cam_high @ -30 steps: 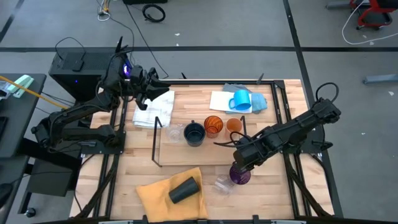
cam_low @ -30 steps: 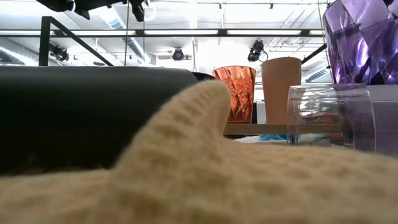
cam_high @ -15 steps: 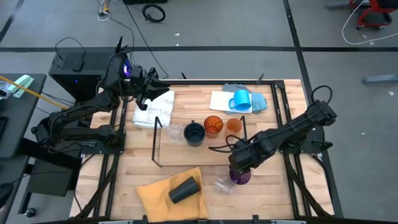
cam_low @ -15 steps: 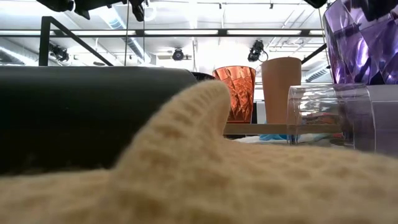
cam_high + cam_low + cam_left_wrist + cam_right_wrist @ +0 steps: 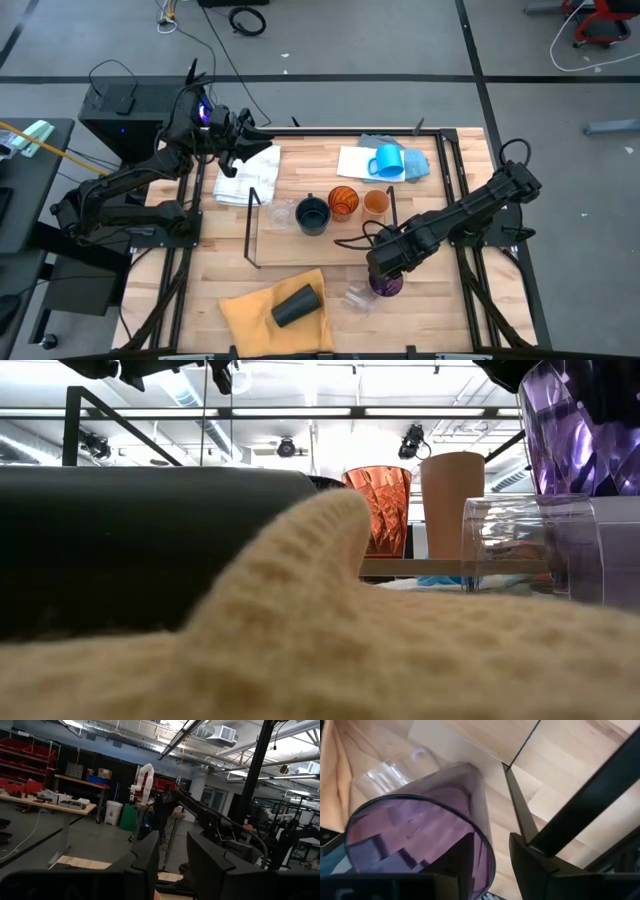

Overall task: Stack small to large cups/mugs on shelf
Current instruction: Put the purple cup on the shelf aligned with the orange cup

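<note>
place: lab/workshop | evidence: red parts bins [image 5: 25, 752], workbench [image 5: 47, 804], exposed ducts [image 5: 220, 732]

Colours on the pale wood surface [image 5: 440, 310]

A faceted translucent purple cup [image 5: 387, 283] stands near right beside a clear glass [image 5: 357, 296]; a black cup [image 5: 295, 306] lies on a mustard waffle-weave cloth [image 5: 250, 312]. On the light-wood shelf [image 5: 345, 245] — framed in black wire — sit a navy mug [image 5: 313, 215], a faceted orange cup [image 5: 342, 202] and a plain orange cup [image 5: 376, 203]. Far off, a bright blue mug [image 5: 386, 162] rests on white and blue cloths — another white cloth [image 5: 245, 172] lies left.

Table [image 5: 445, 160]: shelf [image 5: 290, 245], cloths, cups
</note>
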`<state>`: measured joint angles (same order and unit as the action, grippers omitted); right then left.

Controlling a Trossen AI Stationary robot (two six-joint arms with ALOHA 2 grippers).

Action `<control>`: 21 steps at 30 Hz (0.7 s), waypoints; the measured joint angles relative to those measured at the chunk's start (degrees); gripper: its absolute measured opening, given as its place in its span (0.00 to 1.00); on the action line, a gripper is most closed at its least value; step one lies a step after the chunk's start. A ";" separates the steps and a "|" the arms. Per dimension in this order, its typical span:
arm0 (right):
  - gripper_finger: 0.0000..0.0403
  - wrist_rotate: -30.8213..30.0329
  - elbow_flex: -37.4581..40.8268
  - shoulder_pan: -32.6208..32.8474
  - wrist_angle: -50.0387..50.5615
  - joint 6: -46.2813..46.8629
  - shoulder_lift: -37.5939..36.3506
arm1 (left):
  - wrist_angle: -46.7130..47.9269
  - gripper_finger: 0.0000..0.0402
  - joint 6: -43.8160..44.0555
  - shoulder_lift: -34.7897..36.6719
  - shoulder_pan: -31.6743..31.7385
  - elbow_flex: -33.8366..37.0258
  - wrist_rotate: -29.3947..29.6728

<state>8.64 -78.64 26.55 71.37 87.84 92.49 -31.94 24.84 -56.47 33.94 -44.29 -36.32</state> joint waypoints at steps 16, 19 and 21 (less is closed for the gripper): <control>0.02 0.40 0.32 1.54 -0.97 0.62 -0.02 | 0.02 0.27 -0.04 0.00 -0.01 0.00 0.02; 0.02 0.40 -1.59 2.05 -0.12 1.09 -0.02 | 0.04 0.27 -0.07 0.00 -0.01 0.00 0.04; 0.02 0.42 -3.47 2.30 1.58 1.20 -0.02 | 0.04 0.27 -0.22 0.00 0.01 0.00 0.04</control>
<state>9.06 -82.11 28.84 72.95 89.03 92.47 -31.90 24.62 -56.47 33.95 -44.29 -36.27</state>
